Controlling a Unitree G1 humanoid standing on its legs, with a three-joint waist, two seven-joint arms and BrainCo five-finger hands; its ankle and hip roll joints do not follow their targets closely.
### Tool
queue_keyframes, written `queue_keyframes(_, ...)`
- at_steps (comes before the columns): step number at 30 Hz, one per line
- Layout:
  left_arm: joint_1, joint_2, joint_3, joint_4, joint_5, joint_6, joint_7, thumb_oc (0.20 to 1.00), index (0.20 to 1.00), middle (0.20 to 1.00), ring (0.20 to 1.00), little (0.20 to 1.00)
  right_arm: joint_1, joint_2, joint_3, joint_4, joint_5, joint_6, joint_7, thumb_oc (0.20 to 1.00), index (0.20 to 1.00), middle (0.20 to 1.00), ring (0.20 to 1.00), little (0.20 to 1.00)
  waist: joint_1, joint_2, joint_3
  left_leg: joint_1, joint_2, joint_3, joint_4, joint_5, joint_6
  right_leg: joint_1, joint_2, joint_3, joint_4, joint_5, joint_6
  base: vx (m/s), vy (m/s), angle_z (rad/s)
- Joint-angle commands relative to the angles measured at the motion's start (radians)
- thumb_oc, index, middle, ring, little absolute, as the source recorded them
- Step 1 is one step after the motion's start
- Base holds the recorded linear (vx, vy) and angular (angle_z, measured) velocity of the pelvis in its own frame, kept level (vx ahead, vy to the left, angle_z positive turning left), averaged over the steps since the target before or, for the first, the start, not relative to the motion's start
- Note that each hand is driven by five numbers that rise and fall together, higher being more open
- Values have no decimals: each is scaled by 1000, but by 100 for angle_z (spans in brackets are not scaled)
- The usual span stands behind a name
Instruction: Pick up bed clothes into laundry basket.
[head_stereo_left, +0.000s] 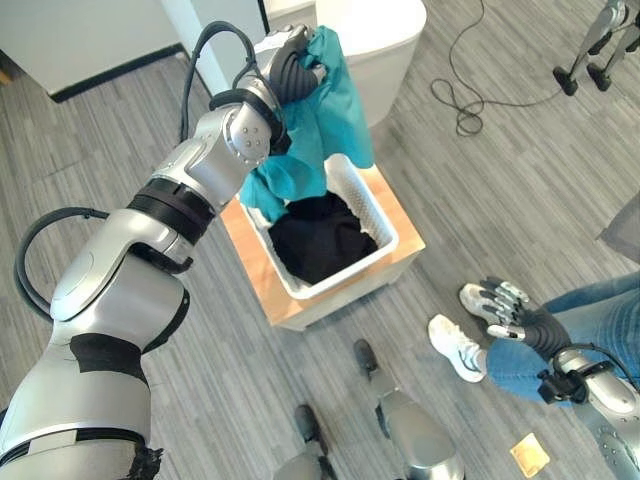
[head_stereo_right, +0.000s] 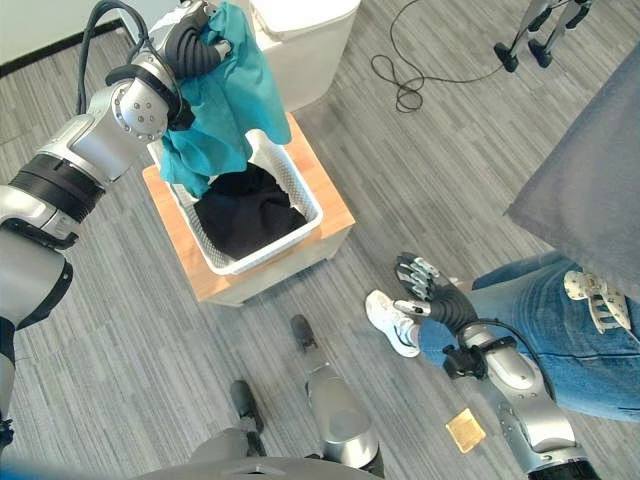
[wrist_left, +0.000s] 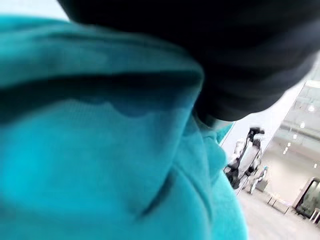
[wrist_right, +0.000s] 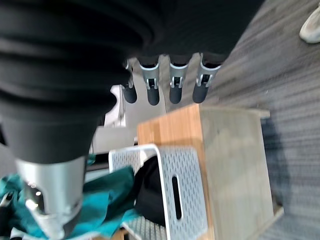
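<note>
So from the left eye view, the white perforated plastic laundry basket (head_stereo_left: 385, 232) sits on a low light-wood box (head_stereo_left: 400, 275), and there's already a black garment (head_stereo_left: 320, 240) lying in the bottom of it, so I'd say part of the job is done. The left hand (head_stereo_left: 290, 60) is up above the far end of the basket with a teal cloth garment (head_stereo_left: 335, 110) bunched in it, the cloth hanging down so its lower end drapes over the basket's far rim. It's clamped on the cloth as far as I can judge, since the fabric hangs from it. Right eye view, same story: the teal piece hangs from the hand and overlaps the basket's far corner, not dropped in yet, while the right hand (head_stereo_right: 425, 290) hovers well away from the basket on its near side, fingers loosely spread and holding nothing, close to a person's white sneaker (head_stereo_right: 392, 322) and blue-jeaned leg (head_stereo_right: 540, 320). Left wrist view is basically teal fabric pressed right against the camera, so no help on the fingers. Right wrist view shows that hand's fingers straight and apart, looking at the basket's slotted end wall with teal and black cloth in it. What's left, I reckon: lower and let go of the teal one.
</note>
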Motion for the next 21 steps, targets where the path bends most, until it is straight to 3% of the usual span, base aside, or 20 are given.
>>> queue_keyframes(1,-133,19,32,50,55,-13,56,200,200,200,200,200,-12,9,-63,-2,18,-65,1,1000,1000,1000,1000,1000,21,-42,29,-20,-26,-5,6,37,26,107,0,-62,12,-149,100,0,0,0)
queue_keyframes(4,-118,19,48,45,52,-8,56,200,200,200,200,200,-2,9,-64,-3,13,-65,4,1000,1000,1000,1000,1000,26,-47,32,-21,-26,-7,6,37,27,107,-1,-63,12,-149,100,0,0,0)
queue_keyframes(5,-113,8,49,66,75,6,55,1000,1000,1000,1000,1000,-2,6,-60,-1,11,-64,4,1000,1000,1000,1000,1000,31,-52,36,-23,-27,-12,6,39,28,107,-2,-68,12,-148,99,0,0,0)
queue_keyframes(9,-126,-18,33,69,103,16,47,1000,1000,1000,1000,1000,-13,4,-49,3,8,-65,5,1000,1000,1000,1000,1000,37,-52,38,-21,-28,-19,6,39,27,112,-4,-73,12,-150,98,0,0,0)
queue_keyframes(15,-133,-121,22,-43,197,42,33,1000,1000,1000,1000,1000,-44,3,-29,10,-1,-60,-3,1000,1000,1000,1000,1000,64,-53,35,-10,-32,-46,6,38,32,134,-11,-96,12,-155,93,-33,-8,8)
queue_keyframes(21,-103,-157,50,-106,174,36,21,1000,1000,1000,1000,1000,-34,2,-38,31,-12,-54,-8,1000,1000,1000,1000,1000,79,-60,28,0,-35,-61,6,39,35,150,-15,-110,12,-155,89,-68,-7,9)
